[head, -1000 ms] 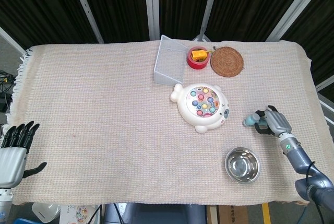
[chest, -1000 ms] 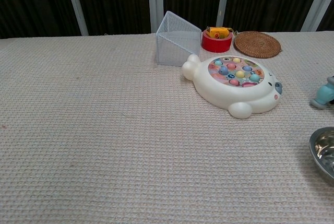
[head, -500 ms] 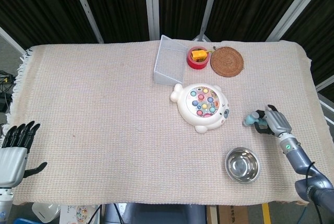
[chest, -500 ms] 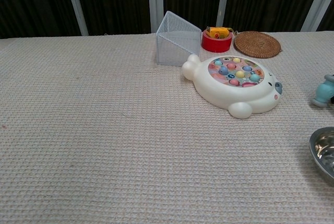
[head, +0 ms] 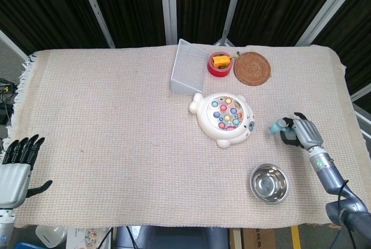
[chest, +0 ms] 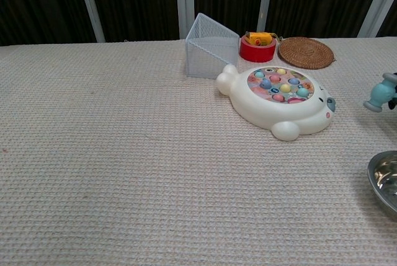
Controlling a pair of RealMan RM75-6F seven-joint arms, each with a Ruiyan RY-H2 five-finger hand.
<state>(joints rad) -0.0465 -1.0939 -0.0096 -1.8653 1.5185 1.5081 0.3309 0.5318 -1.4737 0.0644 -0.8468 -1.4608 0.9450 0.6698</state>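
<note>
My right hand (head: pixel 303 133) grips a small light-blue toy (head: pixel 278 126) at the right side of the table, just right of the white seal-shaped whack-a-mole game (head: pixel 224 118). In the chest view the light-blue toy (chest: pixel 378 97) hangs above the cloth at the right edge, with the hand almost wholly out of frame. A steel bowl (head: pixel 269 184) sits in front of that hand. My left hand (head: pixel 15 169) is off the table's front left corner, fingers spread and holding nothing.
At the back stand a tipped clear wire basket (head: pixel 186 75), a red round tin (head: pixel 219 65) with a yellow item in it, and a woven round coaster (head: pixel 252 68). The woven cloth (head: pixel 104 121) covers the whole table.
My right hand has lifted the light-blue toy off the cloth and moved it slightly back. The left hand has not moved.
</note>
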